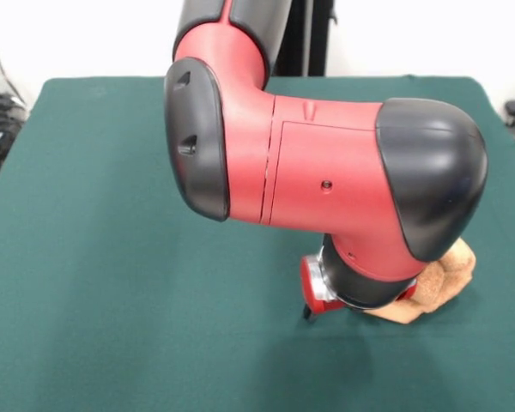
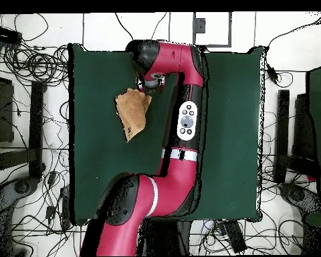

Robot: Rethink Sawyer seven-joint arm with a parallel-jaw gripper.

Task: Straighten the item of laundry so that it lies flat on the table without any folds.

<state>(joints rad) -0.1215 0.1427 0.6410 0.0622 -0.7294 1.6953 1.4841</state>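
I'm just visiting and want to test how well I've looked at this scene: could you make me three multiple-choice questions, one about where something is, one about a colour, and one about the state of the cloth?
1. Where is the towel in the overhead view?
A. Beside the arm's wrist, near the table's top edge
B. On the floor
C. Under the robot's base

2. What colour is the table?
A. White
B. Dark green
C. Blue

3. How does the towel lie?
A. Perfectly flat
B. Rumpled and folded
C. Draped off the table's edge

Answers:
1 A, it lies just left of the gripper.
2 B, green cloth covers it.
3 B, the front view shows it bunched with folds.
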